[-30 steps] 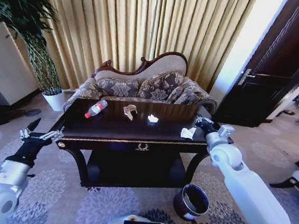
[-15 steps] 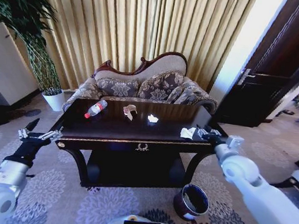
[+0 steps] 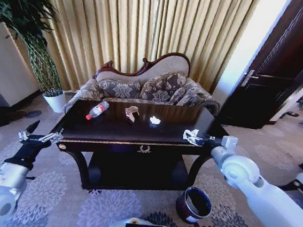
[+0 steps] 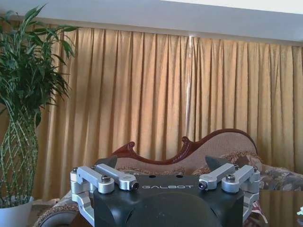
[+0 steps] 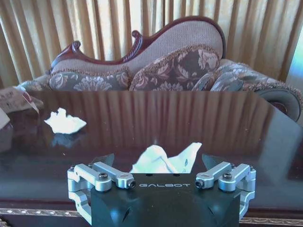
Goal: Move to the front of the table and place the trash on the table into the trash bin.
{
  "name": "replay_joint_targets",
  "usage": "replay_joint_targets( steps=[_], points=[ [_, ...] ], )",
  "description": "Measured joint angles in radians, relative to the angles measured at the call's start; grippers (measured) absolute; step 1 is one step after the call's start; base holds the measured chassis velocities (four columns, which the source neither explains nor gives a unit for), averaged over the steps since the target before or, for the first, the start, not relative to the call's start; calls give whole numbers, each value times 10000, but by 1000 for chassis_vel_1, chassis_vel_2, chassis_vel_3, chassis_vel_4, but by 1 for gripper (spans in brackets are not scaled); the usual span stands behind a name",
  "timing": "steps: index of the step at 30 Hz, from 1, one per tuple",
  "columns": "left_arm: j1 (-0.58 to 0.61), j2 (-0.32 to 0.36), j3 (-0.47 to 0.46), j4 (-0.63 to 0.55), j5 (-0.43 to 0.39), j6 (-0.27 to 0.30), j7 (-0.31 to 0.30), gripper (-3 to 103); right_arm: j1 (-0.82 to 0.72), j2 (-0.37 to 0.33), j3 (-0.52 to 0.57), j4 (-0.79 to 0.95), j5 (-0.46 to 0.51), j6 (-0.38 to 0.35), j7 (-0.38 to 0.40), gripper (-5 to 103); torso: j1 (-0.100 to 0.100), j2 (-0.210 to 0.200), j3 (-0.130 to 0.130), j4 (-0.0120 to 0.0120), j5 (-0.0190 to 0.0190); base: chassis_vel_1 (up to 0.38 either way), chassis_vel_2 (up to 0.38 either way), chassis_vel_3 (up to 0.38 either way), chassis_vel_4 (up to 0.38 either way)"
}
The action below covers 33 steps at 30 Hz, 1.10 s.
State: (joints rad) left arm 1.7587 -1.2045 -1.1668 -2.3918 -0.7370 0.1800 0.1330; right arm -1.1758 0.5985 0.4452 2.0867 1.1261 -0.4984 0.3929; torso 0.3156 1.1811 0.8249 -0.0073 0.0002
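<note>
right wrist view, right claw [image 5: 157, 163] spread open around paper wad [image 5: 165, 158], trash bin [image 3: 194, 204] empty

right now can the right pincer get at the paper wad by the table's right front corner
Probably yes. The right pincer sits open at the table edge with that paper wad between its fingertips, and nothing stands in between. The left pincer waits off the table's left end.

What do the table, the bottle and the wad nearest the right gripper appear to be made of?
The table looks like dark wood with a glossy finish: its top mirrors the sofa, and gold trim edges it. The bottle looks like clear plastic with a red cap and label. The wad between the open right gripper fingers looks like crumpled white paper or tissue, matte and creased.
</note>
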Motion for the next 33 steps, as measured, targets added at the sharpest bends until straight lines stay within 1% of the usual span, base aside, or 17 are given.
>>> replay_joint_targets(
  steps=[4,9,17,33],
  points=[
    [-12,26,19,-31,8,1,47,100,95,-113,-76,-303,-40,30,-200,100,0,0,0,-1,-2,0,0,0,0],
    [-120,21,120,-41,29,28,45,100,209,-106,-214,-417,-60,83,-253,100,0,0,0,-2,-2,0,0,0,0],
    [-141,15,146,-73,44,58,41,100,764,248,-702,-846,-164,187,-276,100,0,0,0,-1,-2,0,0,0,0],
    [-122,2,165,-152,52,64,80,100,1474,543,-1344,-1469,-383,220,-253,100,0,0,0,-1,-2,0,0,0,0]
  ],
)
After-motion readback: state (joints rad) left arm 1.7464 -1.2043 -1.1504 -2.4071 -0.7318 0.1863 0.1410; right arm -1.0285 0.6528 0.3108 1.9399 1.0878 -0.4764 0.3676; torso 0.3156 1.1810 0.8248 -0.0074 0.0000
